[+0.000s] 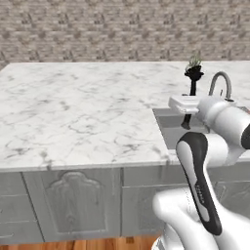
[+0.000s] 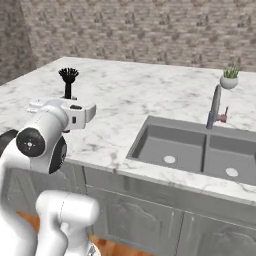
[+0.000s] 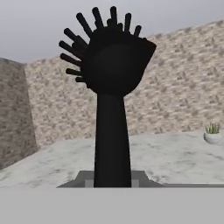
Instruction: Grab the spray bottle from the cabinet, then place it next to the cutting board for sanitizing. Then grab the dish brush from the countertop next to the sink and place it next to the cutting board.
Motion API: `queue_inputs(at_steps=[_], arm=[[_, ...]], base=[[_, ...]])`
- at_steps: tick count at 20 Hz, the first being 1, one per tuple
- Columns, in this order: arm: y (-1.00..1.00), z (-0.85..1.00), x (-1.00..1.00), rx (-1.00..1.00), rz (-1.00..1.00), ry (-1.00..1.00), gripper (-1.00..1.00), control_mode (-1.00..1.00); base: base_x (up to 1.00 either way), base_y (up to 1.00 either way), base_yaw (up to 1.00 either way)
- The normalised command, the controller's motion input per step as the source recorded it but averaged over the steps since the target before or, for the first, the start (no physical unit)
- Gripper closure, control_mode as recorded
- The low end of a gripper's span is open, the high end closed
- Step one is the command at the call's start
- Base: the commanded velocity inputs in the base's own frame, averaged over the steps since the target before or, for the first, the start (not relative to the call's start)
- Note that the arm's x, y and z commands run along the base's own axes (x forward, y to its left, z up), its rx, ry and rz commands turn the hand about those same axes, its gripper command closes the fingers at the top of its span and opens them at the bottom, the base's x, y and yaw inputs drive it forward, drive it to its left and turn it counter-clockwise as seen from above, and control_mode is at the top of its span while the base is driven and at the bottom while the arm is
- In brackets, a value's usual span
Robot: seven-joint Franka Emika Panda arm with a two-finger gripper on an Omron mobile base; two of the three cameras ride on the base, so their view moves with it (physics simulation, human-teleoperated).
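Closest to the lens in the hand view, the dish brush (image 3: 112,109) rises up the middle of the frame, black handle below and round bristled head at the top. The gripper (image 2: 67,102) is closed on the lower part of that handle and holds the brush upright, head up, clear of the table. From the right base camera the brush sits at the upper left, above the white wrist; from the left base camera it stands at the right, just in front of the faucet (image 1: 220,83).

Beyond the arm the marble table (image 1: 73,112) spreads across the middle of the frame, with the double sink (image 2: 192,147) at the centre right of the right base view and a small potted plant (image 2: 229,77) behind it near the brick wall.

Judging by this, the brush has been picked up, and setting it down beside the cutting board remains. How the spray bottle step stands cannot be told from here.
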Motion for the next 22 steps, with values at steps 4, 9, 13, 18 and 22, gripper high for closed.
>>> queue_inputs(at_steps=[4,9,13,18,22], arm=[[0.00,0.00,0.00,0.00,0.00,0.00,1.00,1.00],[0.00,0.00,0.00,0.00,0.00,0.00,1.00,1.00],[0.00,0.00,0.00,0.00,0.00,0.00,1.00,1.00],[0.00,0.00,0.00,0.00,0.00,0.00,1.00,1.00],[0.00,0.00,0.00,0.00,0.00,0.00,1.00,1.00]], base=[[-0.41,-0.59,-0.39],[-0.08,-0.06,-0.89],[0.00,0.00,-1.00],[0.00,0.00,-1.00],[0.00,0.00,-1.00]])
